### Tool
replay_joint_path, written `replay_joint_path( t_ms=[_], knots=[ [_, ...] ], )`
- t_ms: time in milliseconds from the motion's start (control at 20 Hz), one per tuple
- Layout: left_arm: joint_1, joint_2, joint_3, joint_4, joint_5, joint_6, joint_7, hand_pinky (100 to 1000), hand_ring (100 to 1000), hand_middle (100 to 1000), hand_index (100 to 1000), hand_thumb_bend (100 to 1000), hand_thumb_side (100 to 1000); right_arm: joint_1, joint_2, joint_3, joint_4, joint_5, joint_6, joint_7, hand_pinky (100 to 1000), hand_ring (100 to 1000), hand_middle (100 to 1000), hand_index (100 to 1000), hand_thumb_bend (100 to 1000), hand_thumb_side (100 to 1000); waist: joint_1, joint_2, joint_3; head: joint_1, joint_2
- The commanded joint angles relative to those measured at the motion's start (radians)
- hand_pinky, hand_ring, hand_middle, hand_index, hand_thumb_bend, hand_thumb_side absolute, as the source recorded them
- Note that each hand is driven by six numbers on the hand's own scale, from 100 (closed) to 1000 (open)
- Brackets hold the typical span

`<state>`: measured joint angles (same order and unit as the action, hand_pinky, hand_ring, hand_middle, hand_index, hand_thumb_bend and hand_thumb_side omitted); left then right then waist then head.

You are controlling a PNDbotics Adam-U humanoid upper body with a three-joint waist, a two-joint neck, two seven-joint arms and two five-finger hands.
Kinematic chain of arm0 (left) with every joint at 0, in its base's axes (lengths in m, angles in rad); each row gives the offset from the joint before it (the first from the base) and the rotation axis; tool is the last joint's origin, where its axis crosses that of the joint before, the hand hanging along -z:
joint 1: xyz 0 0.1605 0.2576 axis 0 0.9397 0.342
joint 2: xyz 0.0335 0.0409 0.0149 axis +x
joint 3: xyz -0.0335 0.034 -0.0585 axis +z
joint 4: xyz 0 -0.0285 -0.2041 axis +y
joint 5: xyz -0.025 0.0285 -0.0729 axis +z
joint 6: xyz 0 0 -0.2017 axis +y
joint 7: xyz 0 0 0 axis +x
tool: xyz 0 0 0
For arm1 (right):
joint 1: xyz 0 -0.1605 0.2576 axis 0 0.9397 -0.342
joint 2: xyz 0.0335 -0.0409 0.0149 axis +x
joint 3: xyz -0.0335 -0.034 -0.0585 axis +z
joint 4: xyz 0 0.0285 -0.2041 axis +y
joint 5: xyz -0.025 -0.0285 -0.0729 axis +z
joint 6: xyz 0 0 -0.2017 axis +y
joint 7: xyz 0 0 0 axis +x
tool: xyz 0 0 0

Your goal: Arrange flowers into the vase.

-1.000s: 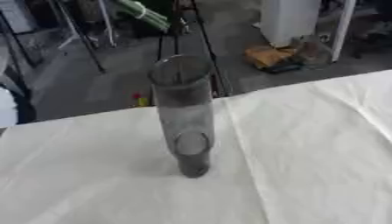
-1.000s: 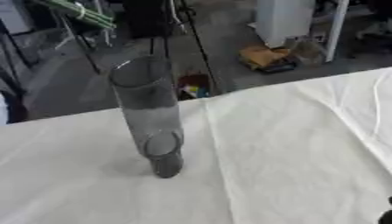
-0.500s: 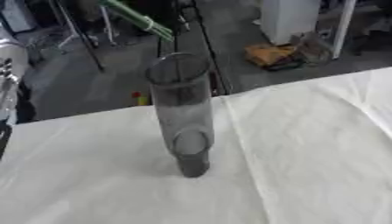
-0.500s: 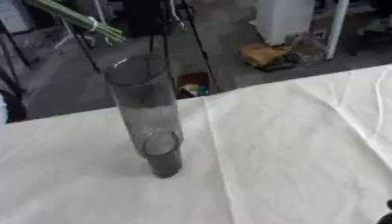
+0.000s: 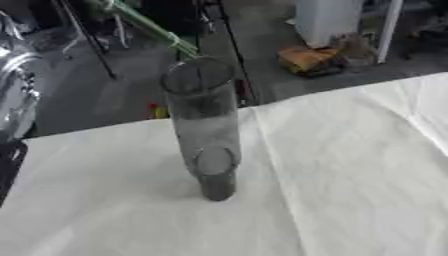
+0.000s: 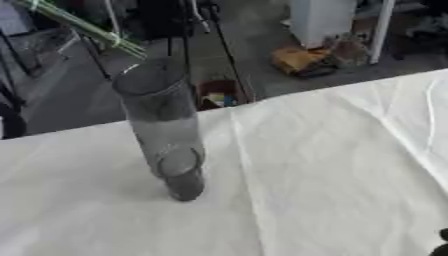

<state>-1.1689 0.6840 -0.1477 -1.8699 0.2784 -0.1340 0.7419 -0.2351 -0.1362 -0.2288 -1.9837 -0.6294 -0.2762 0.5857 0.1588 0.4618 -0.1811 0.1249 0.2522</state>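
Observation:
A tall grey glass vase (image 5: 206, 130) stands upright on the white tablecloth (image 5: 350, 165), its open mouth (image 5: 197, 75) facing up. A bundle of green flower stems (image 5: 147, 24) slants down from the upper left. Its cut ends (image 6: 136, 51) hang just above and behind the left of the vase's rim, outside the vase. What holds the stems is above the picture's edge. A silver and black part of my left arm (image 5: 17, 95) shows at the left edge. A small dark bit of my right hand (image 6: 440, 244) shows in the lower right corner.
The table's far edge runs just behind the vase. Beyond it is floor with tripod legs (image 5: 223, 40), an orange-brown bundle (image 5: 306, 59) and a white cabinet (image 5: 328, 20). Creases in the cloth run down the right side (image 5: 420, 120).
The green stems have come down and to the right, from far above the vase to just over its rim. The silver arm part has entered at the left edge.

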Motion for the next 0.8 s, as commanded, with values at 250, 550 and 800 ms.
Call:
replay_joint_path(
  t_ms=[250, 550, 800],
  knots=[
    [-0.011, 0.005, -0.006, 0.031, -0.019, 0.01, -0.016, 100, 100, 100, 114, 137, 597, -0.009, -0.003, 0.002, -0.016, 0.012, 0.006, 0.008, 599, 742, 494, 757, 100, 817, -0.002, -0.016, -0.006, 0.008, -0.018],
    [-0.009, 0.003, -0.014, 0.058, -0.033, 0.016, -0.029, 100, 100, 100, 114, 124, 604, -0.011, 0.0, 0.003, -0.016, 0.017, 0.01, 0.012, 601, 744, 493, 758, 100, 818, 0.001, -0.01, -0.009, 0.009, -0.016],
    [-0.009, 0.002, -0.019, 0.074, -0.041, 0.02, -0.036, 100, 100, 100, 114, 114, 606, -0.012, 0.002, 0.003, -0.016, 0.024, 0.014, 0.014, 603, 745, 493, 759, 100, 818, 0.004, -0.007, -0.012, 0.011, -0.018]
  ],
)
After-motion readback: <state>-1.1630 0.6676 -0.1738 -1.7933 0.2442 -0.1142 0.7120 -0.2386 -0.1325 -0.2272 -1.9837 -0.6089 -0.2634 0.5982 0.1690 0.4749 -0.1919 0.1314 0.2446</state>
